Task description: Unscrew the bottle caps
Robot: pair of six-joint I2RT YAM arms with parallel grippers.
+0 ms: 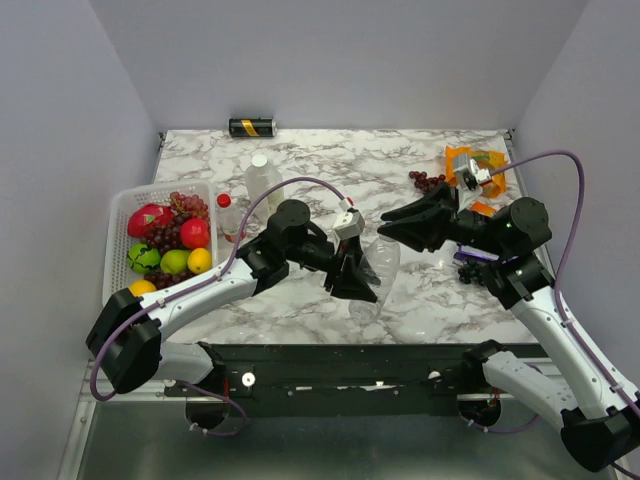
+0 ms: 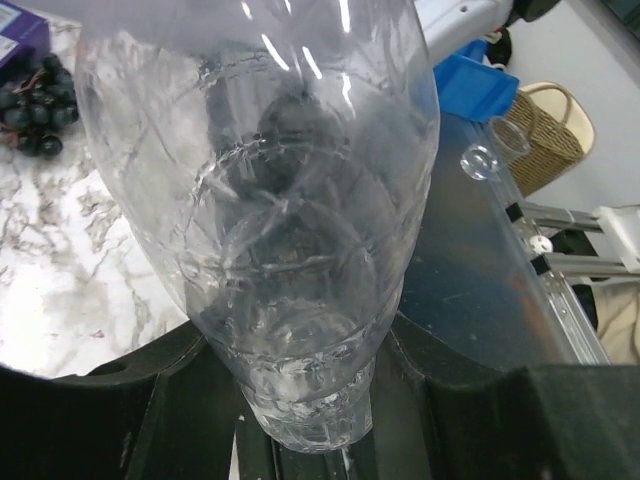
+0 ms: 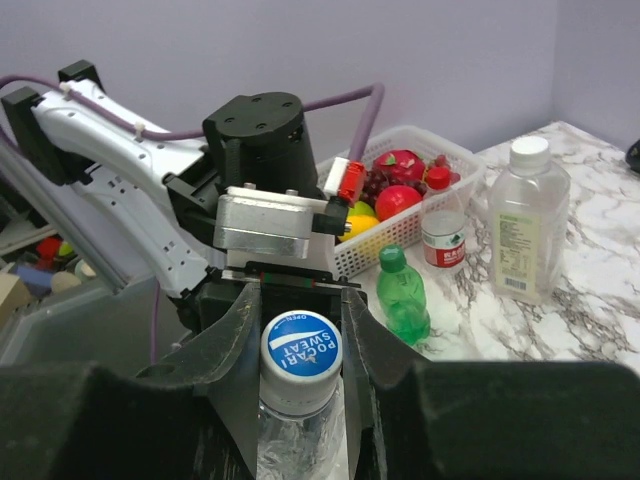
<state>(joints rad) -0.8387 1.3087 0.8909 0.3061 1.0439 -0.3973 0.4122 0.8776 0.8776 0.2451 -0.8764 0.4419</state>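
Slip is the main worry. The left claw [image 2: 300, 380] pinches the held bottle [image 2: 270, 230] by its thin, crinkled base end. The right claw [image 3: 300, 330] is pressed together on the blue-and-white cap [image 3: 300, 348], so body and cap are gripped from opposite ends. This large clear bottle hangs tilted above the counter [image 1: 420, 310], right of the basket [image 1: 120, 205] and nearer the arms than it. If the right wrist twists while the soft wall buckles in the left claw, I judge the whole bottle would turn with the cap and nothing would loosen. A harder squeeze might only crush it. A pull along the neck before the thread is free could drag the bottle out of the left claw and drop it by the near counter edge, which is close.

Room is tight on the basket side. Just right of the basket stand the green bottle [image 3: 403, 295], the red-labelled bottle [image 1: 228, 215] and, farther back, the tall clear bottle [image 1: 262, 180], all capped. The left arm passes close by them, so a swing toward the basket could topple one. Well right of the basket, past the right arm, lie grapes [image 1: 425, 181] and an orange packet [image 1: 475, 165]. Bare marble runs behind the held bottle up to the can [image 1: 252, 127] at the far wall, likely the freest way to move
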